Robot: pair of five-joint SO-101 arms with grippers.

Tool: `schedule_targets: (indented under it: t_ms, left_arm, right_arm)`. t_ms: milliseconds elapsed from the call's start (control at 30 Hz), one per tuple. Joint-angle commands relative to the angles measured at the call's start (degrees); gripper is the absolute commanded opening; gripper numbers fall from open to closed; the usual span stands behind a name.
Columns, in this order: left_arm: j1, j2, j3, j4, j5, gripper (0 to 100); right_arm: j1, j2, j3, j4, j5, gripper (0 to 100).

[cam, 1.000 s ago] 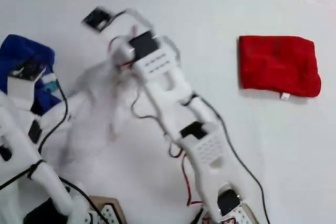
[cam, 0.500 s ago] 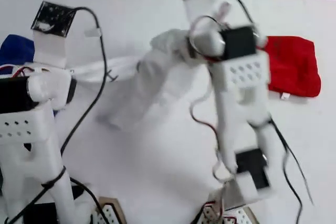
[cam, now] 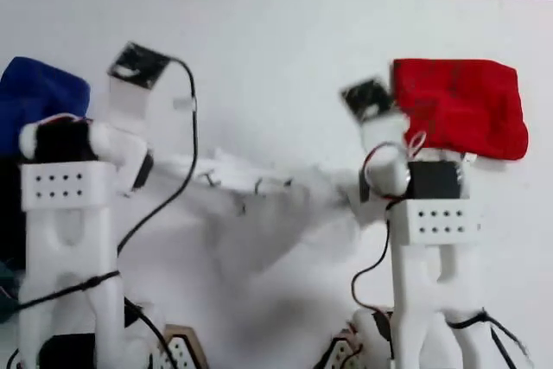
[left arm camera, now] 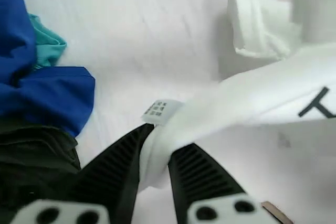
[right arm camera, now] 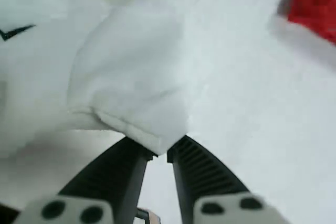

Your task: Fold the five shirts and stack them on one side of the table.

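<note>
Two pincers and five shirts on the table [cam: 285,32]: one white shirt [cam: 259,213], one red shirt [cam: 458,110], one blue shirt [cam: 39,92], one teal shirt [left arm camera: 47,43], one dark shirt [left arm camera: 31,150]. The white shirt hung stretched mid-table, with the left pincer [left arm camera: 161,142] clamped on its 9 o'clock end and the right pincer [right arm camera: 160,148] pinching its 3 o'clock hem. The red shirt lay folded at 2 o'clock, while the blue, teal and dark ones sat heaped at 9 o'clock.

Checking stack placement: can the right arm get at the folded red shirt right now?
Probably yes for reach: the red shirt lies close beside the right end effector, nothing between. But that end effector is shut on the white shirt, so no free grasp.
</note>
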Motion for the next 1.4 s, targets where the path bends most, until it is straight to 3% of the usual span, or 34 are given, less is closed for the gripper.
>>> schedule_targets:
  t_ms: [0, 133, 267, 433, 600, 833, 1000, 1300, 1367]
  left_arm:
    - [-0.26, -1.14, 5.67, -6.59, -0.35, 3]
    - [-0.26, -1.14, 8.92, -9.93, -0.35, 3]
    - [-0.26, -1.14, 9.1, -10.11, -0.35, 3]
    - [-0.26, -1.14, 9.27, -9.76, -0.35, 3]
    - [-0.26, -1.58, 8.84, -6.86, -0.35, 3]
    - [-0.26, -1.58, 9.01, -6.07, -0.35, 3]
    - [-0.26, -1.58, 8.92, -6.07, -0.35, 3]
    - [-0.26, -1.41, 9.01, -6.51, -0.44, 3]
    - [-0.26, -1.32, 8.84, -6.51, -0.44, 3]
  right_arm:
    - [2.24, -3.74, 5.98, 1.27, 7.82, 13.0]
    - [2.24, -8.84, 2.55, 9.1, 15.12, 16.6]
    - [2.24, -17.01, -6.42, 9.89, 15.3, 16.6]
    - [1.8, -17.1, -7.12, -6.99, 2.37, 16.9]
    - [-7.16, 0.57, -7.21, -14.73, -5.01, 17.0]
    - [-20.62, 28.18, -22.24, -9.45, -8.62, 21.4]
    - [-19.74, 45.41, -33.76, -3.38, -8.53, 31.7]
    - [-16.22, 66.77, -47.91, 7.25, -8.62, 31.3]
    - [-15.96, 69.05, -49.67, 9.1, -8.53, 26.5]
